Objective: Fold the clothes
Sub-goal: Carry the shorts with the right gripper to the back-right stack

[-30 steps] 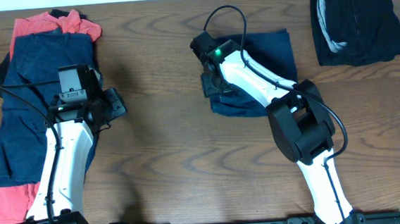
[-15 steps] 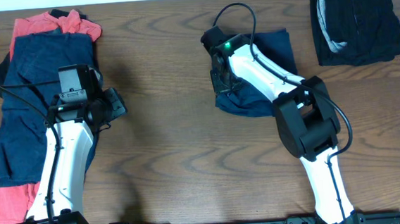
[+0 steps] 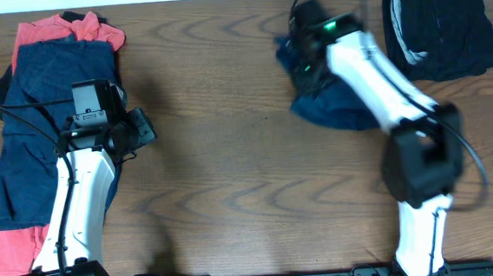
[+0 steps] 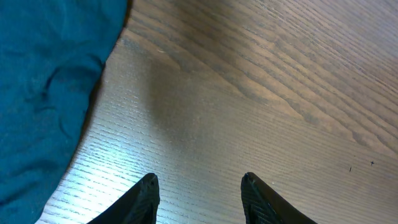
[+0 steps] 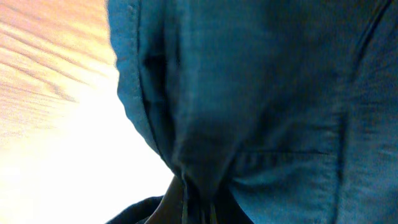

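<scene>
A navy garment (image 3: 338, 107) hangs lifted over the table's back centre-right, and my right gripper (image 3: 304, 68) is shut on its left edge. In the right wrist view the navy fabric (image 5: 249, 93) fills the centre and right of the frame and gathers into a pinched fold at the right gripper (image 5: 194, 206). A pile of clothes (image 3: 39, 100), navy over coral-red, lies at the far left. My left gripper (image 3: 141, 128) hovers just right of that pile. It stands open over bare wood, the left gripper (image 4: 199, 188) holding nothing, with the pile's navy edge (image 4: 43, 87) to its left.
A folded black garment with grey lining (image 3: 439, 24) rests at the back right corner, close to the held navy piece. The wooden table (image 3: 232, 182) shows bare between the two arms.
My right gripper has shut on the navy garment and carried it right and toward the back, nearer the black folded piece. The left arm has not moved.
</scene>
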